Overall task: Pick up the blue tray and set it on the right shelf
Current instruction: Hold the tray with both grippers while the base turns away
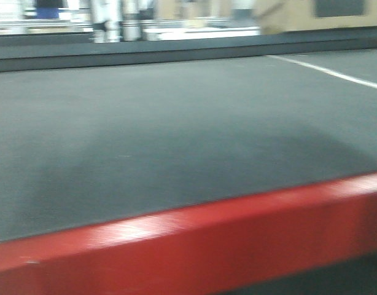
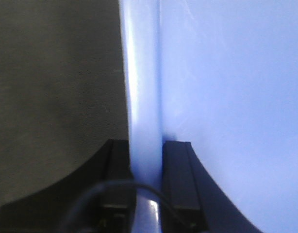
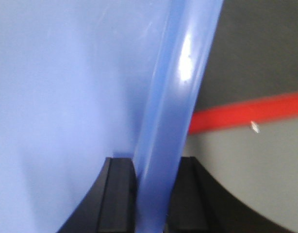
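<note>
Left wrist view: left hand [image 2: 145, 162] clamps one rim of the blue tray [image 2: 226, 97], right hand [image 3: 156, 170] the opposite rim, above the bench [image 2: 52, 97]. Uneven arm travel could twist it loose.

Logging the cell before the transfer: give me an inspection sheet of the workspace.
Surface: dark mat on a table with a red frame.
Job's things: blue tray held by two opposite rims; right shelf not in view.
Clutter: nothing seen.
Grippers: left end effector and right end effector each shut on a tray rim.
Cables: one black cable looping by the left end effector.
Surroundings: blurred racks and brown boxes behind the table; grey floor beyond the red edge.
</note>
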Action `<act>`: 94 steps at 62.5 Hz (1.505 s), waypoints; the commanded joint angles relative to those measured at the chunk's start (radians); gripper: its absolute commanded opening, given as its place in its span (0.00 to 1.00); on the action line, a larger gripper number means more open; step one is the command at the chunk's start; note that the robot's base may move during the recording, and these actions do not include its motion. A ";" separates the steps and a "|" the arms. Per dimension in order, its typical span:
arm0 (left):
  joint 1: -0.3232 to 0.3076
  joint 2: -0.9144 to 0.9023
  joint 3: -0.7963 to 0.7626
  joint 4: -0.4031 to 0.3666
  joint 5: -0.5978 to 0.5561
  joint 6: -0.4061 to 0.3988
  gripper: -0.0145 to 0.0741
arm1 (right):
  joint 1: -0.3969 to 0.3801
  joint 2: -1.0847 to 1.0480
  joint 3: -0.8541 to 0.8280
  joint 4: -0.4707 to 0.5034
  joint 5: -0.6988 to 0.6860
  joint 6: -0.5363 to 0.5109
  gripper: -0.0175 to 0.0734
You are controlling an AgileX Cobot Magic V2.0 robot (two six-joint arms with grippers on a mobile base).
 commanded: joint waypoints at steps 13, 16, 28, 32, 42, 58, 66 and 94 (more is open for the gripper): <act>-0.007 -0.032 -0.026 0.014 0.096 0.029 0.11 | 0.002 -0.024 -0.029 -0.032 -0.050 -0.029 0.25; -0.007 -0.032 -0.026 0.014 0.096 0.029 0.11 | 0.002 -0.024 -0.029 -0.032 -0.050 -0.029 0.25; -0.007 -0.032 -0.026 0.014 0.096 0.029 0.11 | 0.002 -0.024 -0.029 -0.032 -0.050 -0.029 0.25; -0.007 -0.032 -0.026 0.014 0.096 0.029 0.11 | 0.002 -0.024 -0.029 -0.032 -0.050 -0.029 0.25; -0.007 -0.032 -0.026 0.012 0.096 0.029 0.11 | 0.002 -0.024 -0.029 -0.032 -0.050 -0.029 0.25; -0.007 -0.032 -0.026 0.010 0.096 0.029 0.11 | 0.002 -0.024 -0.029 -0.032 -0.050 -0.029 0.25; -0.007 -0.032 -0.026 0.010 0.096 0.029 0.11 | 0.002 -0.024 -0.029 -0.032 -0.050 -0.029 0.25; -0.007 -0.032 -0.026 0.010 0.096 0.029 0.11 | 0.002 -0.024 -0.029 -0.032 -0.050 -0.029 0.25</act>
